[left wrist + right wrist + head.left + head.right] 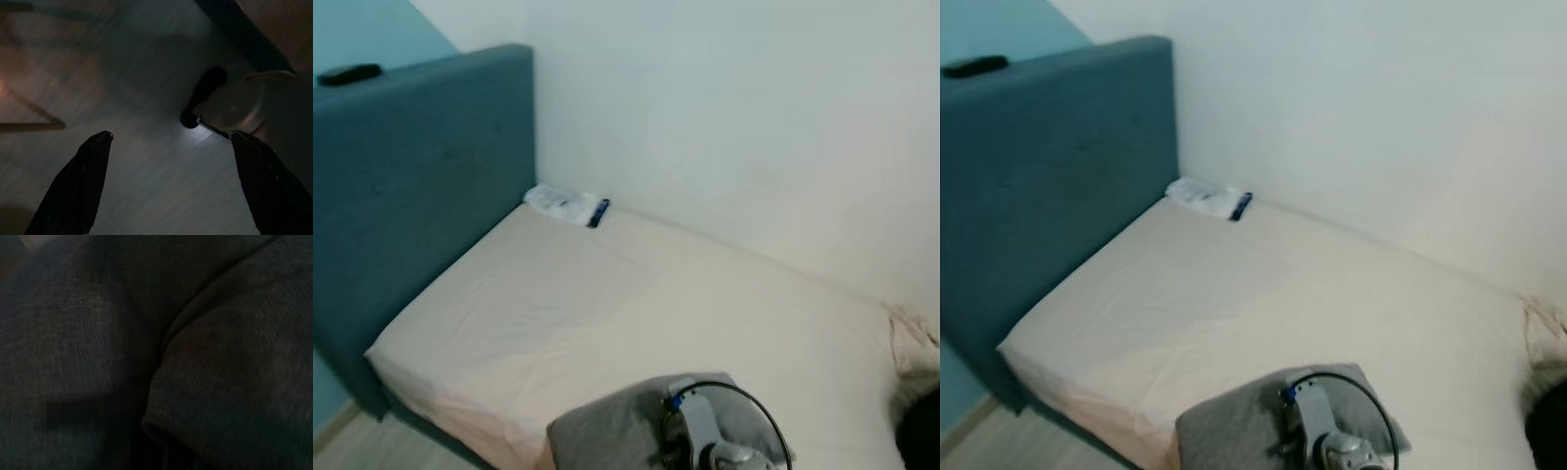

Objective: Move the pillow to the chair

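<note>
1. The pillow (617, 431), grey, is held up by the right gripper over the near edge of the bed (607, 313), low in the head views, with the right arm's wrist (705, 436) and its looped cable on top of it.
2. The right wrist view is dark and pressed up against folded grey fabric, so the right gripper seems buried in or against the pillow; its fingers are pinching the cloth.
3. The left gripper (171, 142) hangs over a dim wooden floor (98, 73), its two black fingers spread wide with nothing between them. A round, pale object (234, 105) lies on the floor ahead of it; what it is cannot be made out.
4. Elsewhere on the bed: a small clear packet (566, 204) in the far corner by the blue headboard (421, 186), and a small dark thing (348, 73) resting on top of the headboard.
5. Progress, as a judgement: early. The pillow is gripped and held up over the bed's edge.
6. Left to do: turn and walk to the chair with the pillow, and set it down there.
</note>
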